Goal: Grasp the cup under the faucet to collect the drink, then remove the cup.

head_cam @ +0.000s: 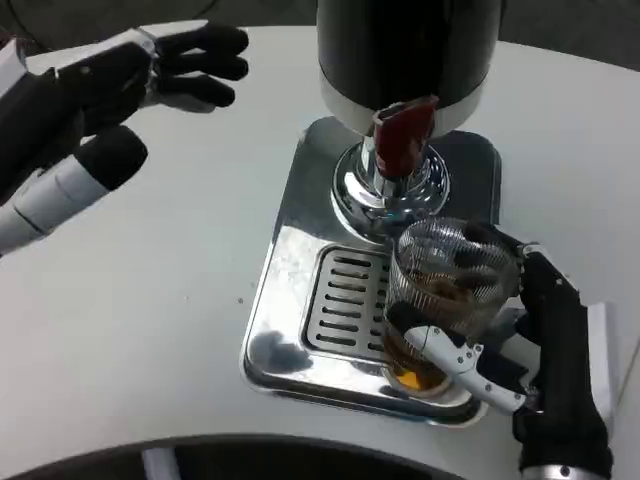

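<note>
1 cup [447,300] (amber drink), 2 robot hands

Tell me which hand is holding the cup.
The right hand: its fingers wrap the clear ribbed cup above the drip tray. The left hand hovers apart, open.

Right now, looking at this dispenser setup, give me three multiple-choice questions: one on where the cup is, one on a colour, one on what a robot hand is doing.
1. Where is the glass cup?
A. held above the drip tray below the faucet
B. on the bare table, left
C. upside down on the dispenser

2. What colour is the faucet lever?
A. blue
B. red
C. green

3. What is the right robot hand doing?
A. resting flat on the table
B. pressing the lever
C. holding the cup

Answers: 1 A, it is held above the slotted tray; 2 B, plainly red; 3 C, fingers wrap the cup.
</note>
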Action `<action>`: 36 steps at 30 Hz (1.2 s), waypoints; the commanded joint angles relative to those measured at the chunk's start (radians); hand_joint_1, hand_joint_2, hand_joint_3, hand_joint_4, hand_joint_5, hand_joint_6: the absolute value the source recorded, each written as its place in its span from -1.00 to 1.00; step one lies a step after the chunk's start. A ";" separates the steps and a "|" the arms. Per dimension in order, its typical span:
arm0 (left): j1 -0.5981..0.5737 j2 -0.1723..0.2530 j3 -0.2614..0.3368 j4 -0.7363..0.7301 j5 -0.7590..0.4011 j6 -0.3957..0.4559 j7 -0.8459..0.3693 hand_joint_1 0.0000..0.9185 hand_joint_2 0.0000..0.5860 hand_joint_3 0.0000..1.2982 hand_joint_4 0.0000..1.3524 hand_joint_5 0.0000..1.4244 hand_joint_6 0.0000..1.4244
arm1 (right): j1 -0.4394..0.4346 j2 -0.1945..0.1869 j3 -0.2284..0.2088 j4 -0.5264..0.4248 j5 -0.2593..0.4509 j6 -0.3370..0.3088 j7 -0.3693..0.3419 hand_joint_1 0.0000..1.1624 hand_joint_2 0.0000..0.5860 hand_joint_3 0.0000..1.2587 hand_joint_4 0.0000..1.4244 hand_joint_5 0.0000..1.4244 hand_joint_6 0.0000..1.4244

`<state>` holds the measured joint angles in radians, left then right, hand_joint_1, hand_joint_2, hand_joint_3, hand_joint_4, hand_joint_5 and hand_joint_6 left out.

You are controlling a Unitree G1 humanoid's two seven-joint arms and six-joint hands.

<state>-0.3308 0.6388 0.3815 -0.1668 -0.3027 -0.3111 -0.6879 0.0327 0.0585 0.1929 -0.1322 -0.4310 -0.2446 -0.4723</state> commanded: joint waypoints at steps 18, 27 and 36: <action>0.226 -0.005 -0.083 0.074 0.196 -0.065 0.079 -1.00 -0.61 -0.64 -0.69 -0.66 -0.64 | 0.101 0.000 -0.016 -0.128 -0.003 -0.039 0.046 0.51 -0.45 0.41 0.47 0.77 0.76; 0.250 -0.001 -0.122 0.060 0.273 -0.098 0.129 -1.00 -0.60 -0.68 -0.75 -0.73 -0.70 | 0.142 -0.023 -0.046 -0.186 0.017 -0.048 0.079 0.51 -0.45 0.42 0.49 0.79 0.78; 0.272 0.007 -0.126 0.006 0.310 -0.098 0.162 -1.00 -0.61 -0.69 -0.83 -0.79 -0.74 | 0.188 -0.047 -0.079 -0.252 0.050 -0.049 0.133 0.51 -0.46 0.43 0.50 0.79 0.80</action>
<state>-0.0860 0.6396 0.2589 -0.1400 -0.0109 -0.3952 -0.5398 0.2012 0.0171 0.1204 -0.3456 -0.3956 -0.2487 -0.3510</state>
